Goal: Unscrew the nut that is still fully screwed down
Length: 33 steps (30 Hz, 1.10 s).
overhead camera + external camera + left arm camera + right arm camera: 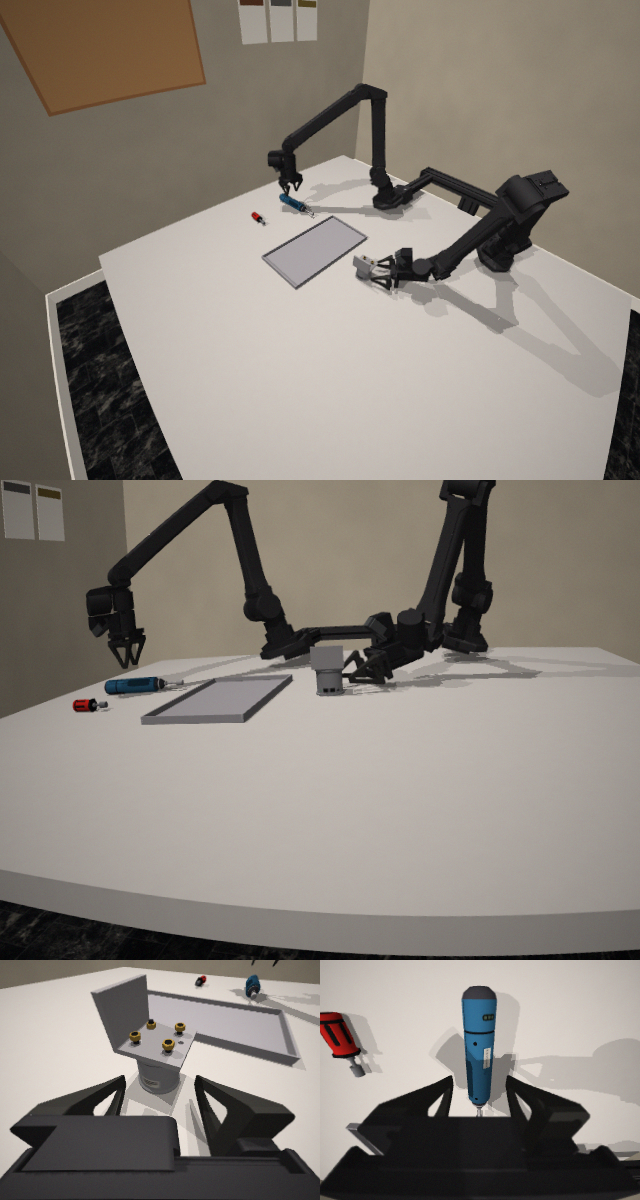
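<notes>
The grey joint module (362, 274) (329, 681) (159, 1078) stands upright with its L-shaped bracket (361, 264) (326, 658) (122, 1015) on top. In the left wrist view, one brass nut (151, 1025) sits low, its stud showing above it. The other nuts (135, 1036) (180, 1027) (168, 1045) sit higher, with dark stud below. My left gripper (376, 271) (160, 1079) is open, low in front of the module. The blue nut driver (292, 202) (133, 685) (252, 985) (479, 1050) lies on the table. My right gripper (292, 191) (129, 664) (479, 1080) is open above it, pointing down.
A shallow grey tray (296, 285) (192, 720) (295, 1059) lies between the driver and the module. A short red tool (256, 217) (82, 705) (202, 979) (339, 1036) with a metal tip lies beside the driver.
</notes>
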Available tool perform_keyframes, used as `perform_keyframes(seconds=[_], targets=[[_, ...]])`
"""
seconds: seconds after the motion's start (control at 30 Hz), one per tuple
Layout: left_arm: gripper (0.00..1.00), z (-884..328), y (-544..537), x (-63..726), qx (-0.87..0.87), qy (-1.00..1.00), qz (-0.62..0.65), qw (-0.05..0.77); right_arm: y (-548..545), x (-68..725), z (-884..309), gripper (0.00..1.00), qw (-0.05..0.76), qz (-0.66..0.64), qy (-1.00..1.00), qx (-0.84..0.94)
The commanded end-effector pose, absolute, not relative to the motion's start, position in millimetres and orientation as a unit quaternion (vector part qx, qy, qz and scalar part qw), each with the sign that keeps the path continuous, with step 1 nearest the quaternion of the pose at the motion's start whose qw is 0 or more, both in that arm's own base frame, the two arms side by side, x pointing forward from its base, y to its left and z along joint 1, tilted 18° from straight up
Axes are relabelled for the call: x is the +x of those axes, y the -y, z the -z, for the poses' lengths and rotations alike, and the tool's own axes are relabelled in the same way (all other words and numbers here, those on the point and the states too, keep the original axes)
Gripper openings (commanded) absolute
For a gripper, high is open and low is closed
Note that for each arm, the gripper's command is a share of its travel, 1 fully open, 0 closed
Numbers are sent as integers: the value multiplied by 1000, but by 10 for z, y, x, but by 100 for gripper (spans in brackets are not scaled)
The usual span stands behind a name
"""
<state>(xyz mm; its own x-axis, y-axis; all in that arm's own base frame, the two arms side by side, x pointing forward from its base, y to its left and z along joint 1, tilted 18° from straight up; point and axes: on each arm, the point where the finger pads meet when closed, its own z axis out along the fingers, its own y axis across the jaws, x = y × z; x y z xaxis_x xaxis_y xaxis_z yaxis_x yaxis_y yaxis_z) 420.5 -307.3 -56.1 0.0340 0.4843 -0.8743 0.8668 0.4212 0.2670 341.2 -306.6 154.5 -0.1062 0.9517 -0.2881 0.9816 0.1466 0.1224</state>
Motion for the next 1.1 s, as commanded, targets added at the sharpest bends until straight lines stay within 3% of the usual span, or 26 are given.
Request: perform_keyframes(seconds=[0.0,1.07], targets=[[86,616,3165,4275,502,-671,191,511,3190,3603,-1856,65,192,47,-740,643],[86,734,3407,4390,505,-670,192,509,3190,3603,-1856,65,192,47,-740,643]])
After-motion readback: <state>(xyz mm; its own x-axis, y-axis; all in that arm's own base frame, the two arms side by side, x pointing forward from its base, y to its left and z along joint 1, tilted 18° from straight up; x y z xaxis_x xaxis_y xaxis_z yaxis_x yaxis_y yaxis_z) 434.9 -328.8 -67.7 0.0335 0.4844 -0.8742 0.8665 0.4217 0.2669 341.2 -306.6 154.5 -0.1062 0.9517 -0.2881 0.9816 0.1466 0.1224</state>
